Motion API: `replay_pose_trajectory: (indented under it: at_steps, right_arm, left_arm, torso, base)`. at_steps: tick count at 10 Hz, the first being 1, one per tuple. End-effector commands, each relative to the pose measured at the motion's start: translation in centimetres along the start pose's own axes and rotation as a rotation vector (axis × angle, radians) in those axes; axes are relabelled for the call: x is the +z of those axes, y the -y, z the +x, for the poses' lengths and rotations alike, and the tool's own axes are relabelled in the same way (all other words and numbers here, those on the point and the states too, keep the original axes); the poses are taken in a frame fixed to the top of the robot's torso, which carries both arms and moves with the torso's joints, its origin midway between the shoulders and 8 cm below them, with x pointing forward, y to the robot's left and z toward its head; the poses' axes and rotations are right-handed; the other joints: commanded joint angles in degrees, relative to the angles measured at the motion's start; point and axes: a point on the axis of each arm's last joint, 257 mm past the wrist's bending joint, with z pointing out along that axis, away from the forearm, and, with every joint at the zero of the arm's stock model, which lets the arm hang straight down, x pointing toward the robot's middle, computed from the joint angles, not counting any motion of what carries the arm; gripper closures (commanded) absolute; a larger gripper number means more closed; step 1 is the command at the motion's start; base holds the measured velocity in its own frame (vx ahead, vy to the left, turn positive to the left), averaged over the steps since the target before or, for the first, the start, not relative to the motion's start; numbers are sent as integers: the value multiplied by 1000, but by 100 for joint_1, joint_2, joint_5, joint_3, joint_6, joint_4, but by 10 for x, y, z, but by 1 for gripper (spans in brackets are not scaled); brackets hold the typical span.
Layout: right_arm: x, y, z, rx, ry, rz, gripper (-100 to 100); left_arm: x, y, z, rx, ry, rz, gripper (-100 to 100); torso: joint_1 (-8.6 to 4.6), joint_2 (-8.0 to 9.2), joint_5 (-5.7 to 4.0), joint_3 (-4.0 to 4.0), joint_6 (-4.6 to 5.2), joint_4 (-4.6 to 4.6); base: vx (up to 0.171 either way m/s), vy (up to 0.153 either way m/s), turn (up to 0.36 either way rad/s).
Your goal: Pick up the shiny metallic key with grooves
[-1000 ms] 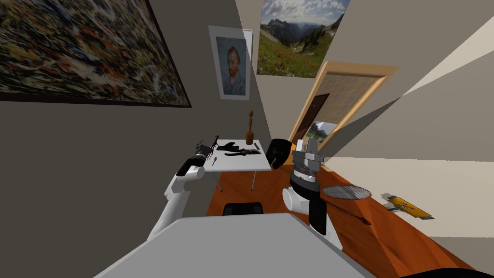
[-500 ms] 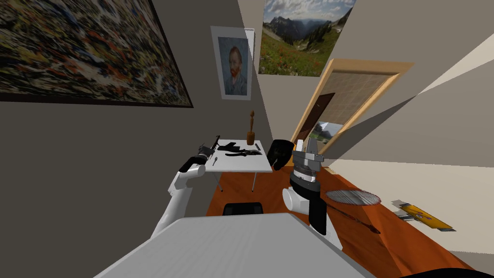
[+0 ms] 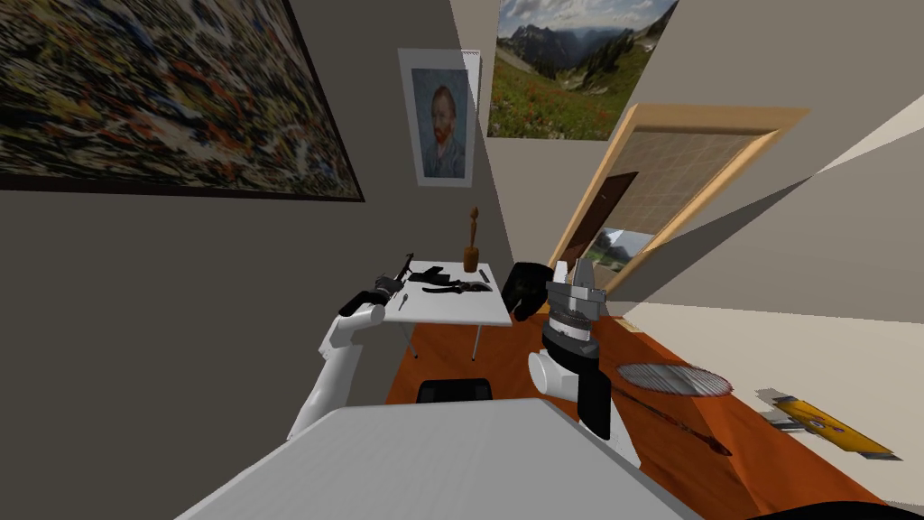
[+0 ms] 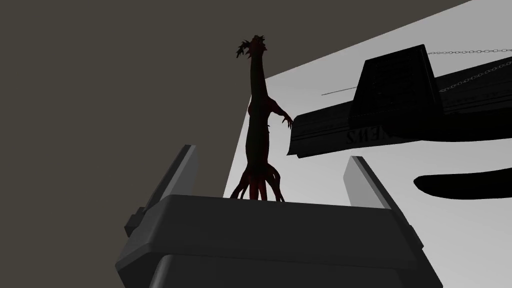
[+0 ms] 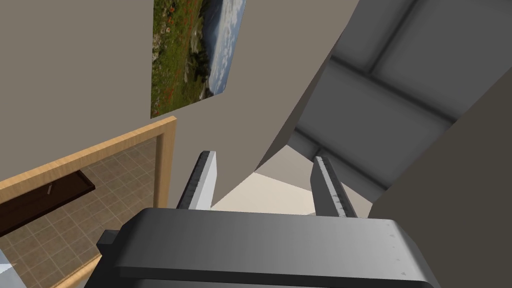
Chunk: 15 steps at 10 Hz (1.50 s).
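Observation:
A small white table point(image 3: 456, 307) stands against the grey wall. Near its front left corner lies a slim grey key-like thing point(image 3: 402, 300). My left gripper point(image 3: 394, 283) hangs at the table's left edge, just beyond that thing. Its fingers stand open point(image 4: 270, 180) with nothing held. Ahead of them rises a thin dark spindly figure point(image 4: 257, 125) at the table's edge point(image 4: 320, 165). Beside the figure lies a black boxy thing with a chain point(image 4: 400, 100). My right gripper point(image 3: 574, 271) is raised to the table's right, open point(image 5: 265, 185) and holding nothing.
Black items point(image 3: 442, 278), a brown figurine point(image 3: 471, 244) and another small slim thing point(image 3: 483, 273) lie on the table. A black chair point(image 3: 525, 287) stands at its right. The black thing in front of me is part of my own base. A racket point(image 3: 672, 379) and a yellow thing point(image 3: 826, 426) lie on the floor.
The whole head view has shifted, so I have moved a little. My left gripper has crept slightly right, toward the table's left edge. The right arm holds its pose.

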Motion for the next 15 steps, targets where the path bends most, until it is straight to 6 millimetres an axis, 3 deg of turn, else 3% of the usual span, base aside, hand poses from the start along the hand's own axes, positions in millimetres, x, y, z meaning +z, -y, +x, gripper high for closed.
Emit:
replay_pose_trajectory:
  at_steps: [1, 9, 15]
  right_arm:
    - [0, 0, 0, 0, 0, 0, 0]
    - [0, 0, 0, 0, 0, 0, 0]
    - [0, 0, 0, 0, 0, 0, 0]
  left_arm:
    - [4, -8, -11, -49, 42, -32, -100]
    - [10, -46, -59, -197, 231, -174, -100]
    - [3, -76, -90, -284, 359, -270, -100]
  torso:
    - [0, 0, 0, 0, 0, 0]
    - [1, 1, 0, 1, 0, 0]
    - [1, 3, 0, 2, 1, 1]
  base:
    - [24, -8, 93]
    - [24, -5, 48]
    - [21, -6, 39]
